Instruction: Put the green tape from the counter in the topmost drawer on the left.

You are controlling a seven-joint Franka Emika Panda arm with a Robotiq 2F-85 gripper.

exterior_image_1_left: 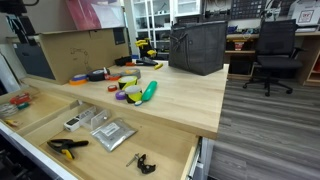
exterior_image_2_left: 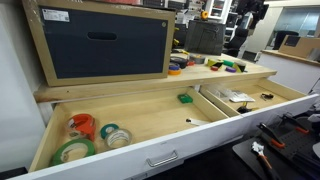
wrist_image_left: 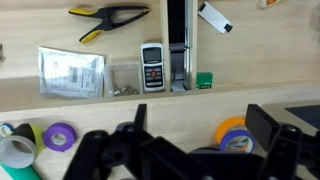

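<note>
the open drawer [exterior_image_2_left: 140, 115] is bare wood through its middle. tape rolls [exterior_image_2_left: 90, 138] crowd one end, and a small green block [exterior_image_2_left: 185, 98] sits near the divider [exterior_image_2_left: 215, 103]. a big box [exterior_image_2_left: 105, 42] stands on the tabletop [exterior_image_2_left: 120, 88] above the drawer's back.

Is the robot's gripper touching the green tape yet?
Apart. In the wrist view the green tape sits at the far left, and the purple tape lies between it and the open gripper.

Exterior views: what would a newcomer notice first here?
Open drawers below the wooden counter stand out; one holds a green tape roll, another a spring clamp. On the counter sit colourful tape rolls and a dark bin.
</note>
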